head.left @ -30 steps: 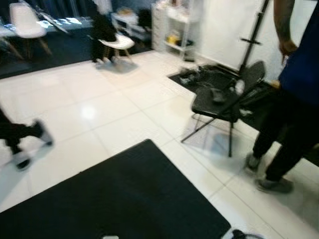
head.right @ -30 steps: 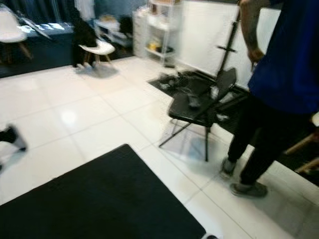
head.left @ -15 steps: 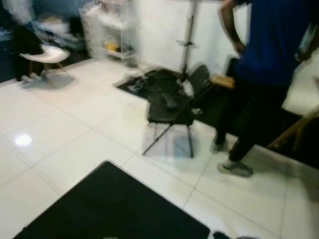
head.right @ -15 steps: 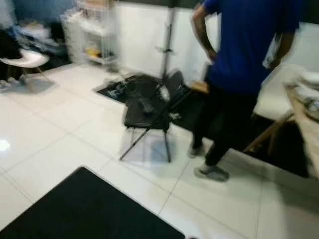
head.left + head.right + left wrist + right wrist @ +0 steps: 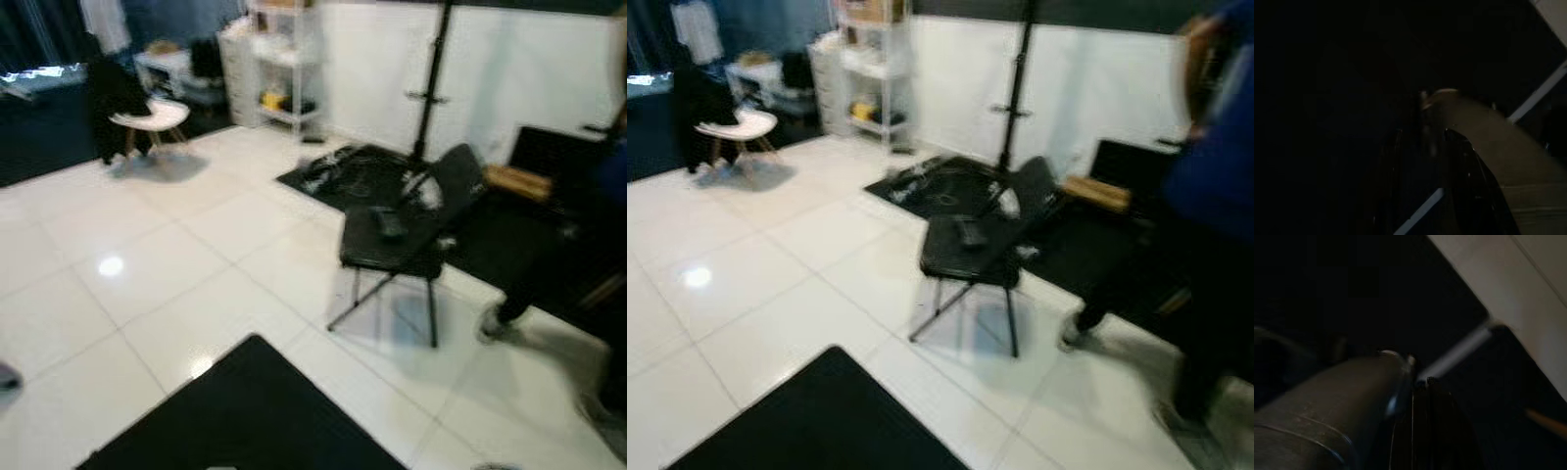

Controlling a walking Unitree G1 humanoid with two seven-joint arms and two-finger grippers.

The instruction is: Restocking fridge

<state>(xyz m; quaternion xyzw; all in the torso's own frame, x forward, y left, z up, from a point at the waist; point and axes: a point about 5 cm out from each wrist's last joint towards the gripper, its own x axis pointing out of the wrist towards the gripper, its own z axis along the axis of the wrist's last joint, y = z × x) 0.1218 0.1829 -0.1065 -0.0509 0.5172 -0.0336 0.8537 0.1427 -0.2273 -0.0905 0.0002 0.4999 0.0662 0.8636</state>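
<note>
Both grippers hang in shadow, finger state unclear; black folding chair [image 5: 407,235] stands on white tiles [image 5: 176,284].

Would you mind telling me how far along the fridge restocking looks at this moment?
Nothing looks done yet: I see no fridge or groceries. In hand is only moving about; the head views are blurred, facing a white tiled floor, a black folding chair, a black mat and a person at the right. Both arms hang in dark wrist views. Finding the fridge and stocking it remain.
</note>
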